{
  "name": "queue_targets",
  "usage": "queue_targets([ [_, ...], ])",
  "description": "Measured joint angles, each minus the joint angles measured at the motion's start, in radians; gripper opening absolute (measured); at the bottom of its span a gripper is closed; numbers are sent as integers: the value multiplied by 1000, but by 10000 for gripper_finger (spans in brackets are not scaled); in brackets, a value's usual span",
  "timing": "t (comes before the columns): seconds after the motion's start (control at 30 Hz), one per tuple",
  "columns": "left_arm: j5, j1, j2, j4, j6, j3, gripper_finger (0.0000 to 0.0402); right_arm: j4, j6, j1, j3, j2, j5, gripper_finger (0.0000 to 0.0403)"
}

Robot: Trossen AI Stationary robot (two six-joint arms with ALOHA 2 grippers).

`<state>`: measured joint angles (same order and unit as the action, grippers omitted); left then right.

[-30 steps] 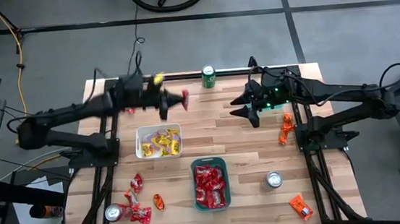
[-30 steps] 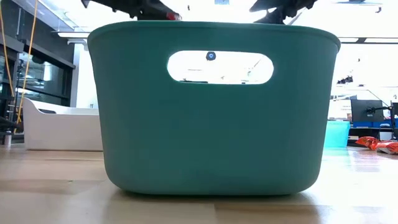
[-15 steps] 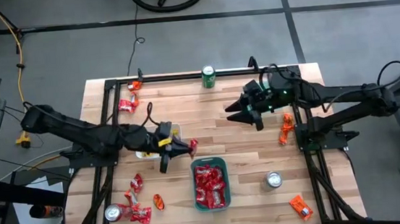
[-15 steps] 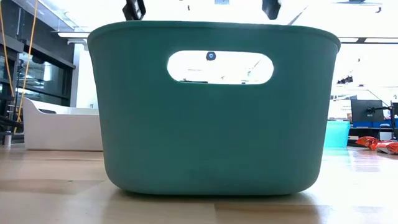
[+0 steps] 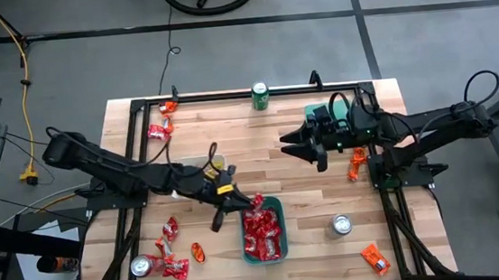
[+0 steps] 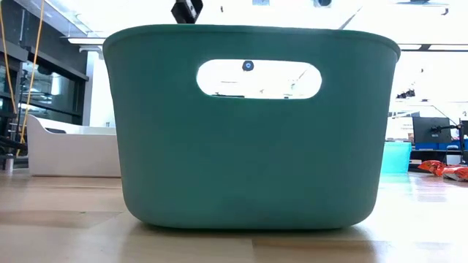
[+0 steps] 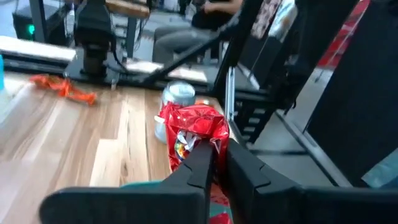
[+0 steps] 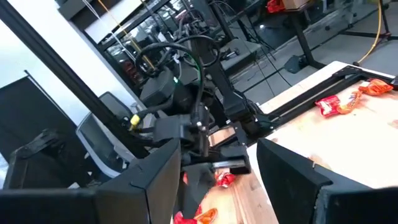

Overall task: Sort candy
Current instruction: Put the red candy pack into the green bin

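Red foil shows between the fingers of the left pincer (image 7: 214,163): it is clamped on a red candy packet (image 7: 194,132) and hangs at the far-left corner of the green tray (image 5: 278,203), the packet just over its rim. That tray already holds a heap of red packets (image 5: 262,231), so the step in hand looks to be dropping one more red into its pile. The white tray (image 5: 178,193) sits mostly under the left arm; from here I can hardly see what is in it.

More candy waits on the tabletop (image 5: 232,146): a red cluster (image 5: 169,256) at the front-left corner, two red packets (image 5: 159,125) near the back-left edge, orange ones (image 5: 357,159) by the right arm's base and one orange packet (image 5: 376,257) at the front right. A green can (image 5: 260,95) stands at the back edge, a silver can (image 5: 341,225) right of the green tray, another can (image 5: 140,266) at the front left.

The right pincer (image 5: 302,145) hovers over bare wood toward the back right, fingers spread, holding nothing.

Next, as I judge it, the left pincer needs to be fully over the tray's inside before its fingers part, so the packet falls on the heap and not on the rim or the wood beside it. After that, the red cluster at the front left is nearest for that arm, and the orange packets lie close to the right one.
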<state>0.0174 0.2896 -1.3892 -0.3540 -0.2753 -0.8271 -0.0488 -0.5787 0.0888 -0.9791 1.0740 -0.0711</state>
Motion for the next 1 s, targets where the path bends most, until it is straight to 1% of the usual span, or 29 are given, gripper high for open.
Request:
queue_targets([
  [0.1,-1,0,-41,42,19,-36,45,3,3,8,0,0,0,206],
  [0.23,-2,0,-72,121,28,-79,96,8,35,10,0,0,23,206],
  [0.33,-2,0,-74,164,18,-106,143,15,67,10,0,0,34,206],
  [0.43,-5,0,-68,218,15,-135,186,18,107,10,0,0,67,206],
  [0.57,-3,0,-53,339,-11,-201,226,29,142,10,0,0,81,206],
  [0.7,4,13,-20,609,-39,-300,240,53,153,10,0,-2,105,206],
  [0.8,5,46,8,881,-88,-366,241,82,176,10,0,-2,110,206],
  [0.87,-11,75,23,1059,-167,-384,241,109,179,10,0,-2,110,206],
  [1.0,-64,152,27,1391,-429,-385,241,158,180,10,0,-2,109,206],
])
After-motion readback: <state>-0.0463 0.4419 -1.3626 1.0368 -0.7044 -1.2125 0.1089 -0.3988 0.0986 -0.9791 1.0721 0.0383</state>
